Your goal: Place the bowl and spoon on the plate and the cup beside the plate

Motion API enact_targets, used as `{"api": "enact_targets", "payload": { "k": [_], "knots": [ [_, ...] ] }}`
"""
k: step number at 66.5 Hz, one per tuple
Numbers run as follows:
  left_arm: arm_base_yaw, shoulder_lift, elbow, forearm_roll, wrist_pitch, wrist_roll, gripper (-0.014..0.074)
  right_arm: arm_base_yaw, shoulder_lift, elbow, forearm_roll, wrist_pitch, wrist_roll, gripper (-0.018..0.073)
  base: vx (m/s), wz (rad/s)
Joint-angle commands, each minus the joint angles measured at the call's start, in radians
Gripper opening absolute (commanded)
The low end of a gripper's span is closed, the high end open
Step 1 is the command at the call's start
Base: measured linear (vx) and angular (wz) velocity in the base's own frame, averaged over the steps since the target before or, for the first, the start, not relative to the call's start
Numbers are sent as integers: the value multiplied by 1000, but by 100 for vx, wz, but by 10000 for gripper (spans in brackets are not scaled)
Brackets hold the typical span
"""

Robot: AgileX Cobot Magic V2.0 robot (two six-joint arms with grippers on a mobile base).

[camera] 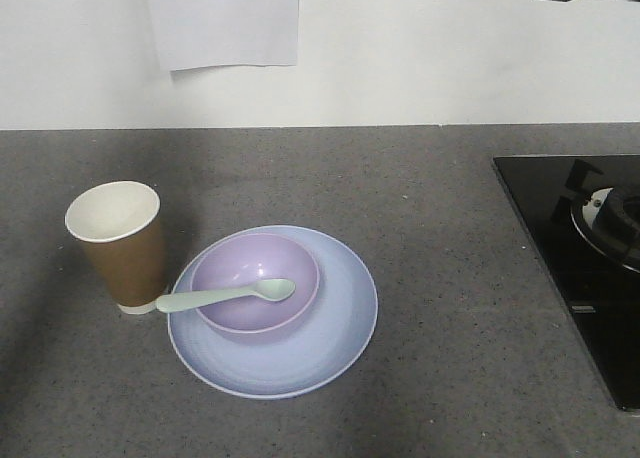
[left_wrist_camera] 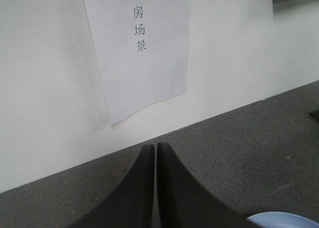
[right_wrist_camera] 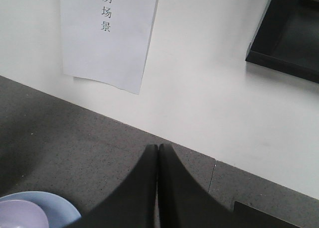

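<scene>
Front view: the plate [camera: 330, 353] is lying flat on the grey speckled counter [camera: 450, 378] and is serving as the landmark for everything else. The bowl [camera: 256, 281] is sitting upright on the plate, toward the plate's rear-left part, leaving a broad bare crescent of plate at the front and right. The spoon [camera: 225, 296] is lying across the bowl, its rounded scoop resting inside the bowl and its handle crossing the bowl's rim and pointing out over the plate's left edge. The cup [camera: 120, 245] is standing upright on the counter just beside the plate's left edge, open mouth up; the handle tip is ending close to its base. A black cooktop [camera: 575, 268] is lying well to the right of the plate. A white paper sheet [camera: 224, 20] is hanging on the wall behind the plate.

Wrist views: the left gripper [left_wrist_camera: 155, 147] is showing its two dark fingers pressed together with nothing between them, above the counter behind the plate. The right gripper [right_wrist_camera: 158, 148] is likewise showing its fingers pressed together and gripping nothing.
</scene>
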Motion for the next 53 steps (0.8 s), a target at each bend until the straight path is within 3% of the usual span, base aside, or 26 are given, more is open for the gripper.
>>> {"api": "enact_targets", "payload": {
  "k": [1, 14, 24, 28, 39, 53],
  "knots": [
    [-6, -24, -33, -19, -67, -7, -7, -5, -16, -23, -23, -73, 5, -3, 0, 0],
    [-6, -19, -33, -14, -67, -7, -6, -5, -16, -23, -23, -73, 5, -3, 0, 0],
    [-6, -107, 72, 96, -92, -24, -6, -5, -16, -23, -23, -73, 5, -3, 0, 0],
    [-6, -252, 214, 128, -141, -67, -6, -5, -16, -23, -24, -73, 5, -3, 0, 0],
    [-1, -661, 643, 226, -360, -92, -6, -5, -15, -23, -24, -73, 5, -3, 0, 0],
    [81, -1106, 1225, 234, -624, -97, -6, -5, -15, -23, -22, -73, 5, -3, 0, 0]
  ]
}}
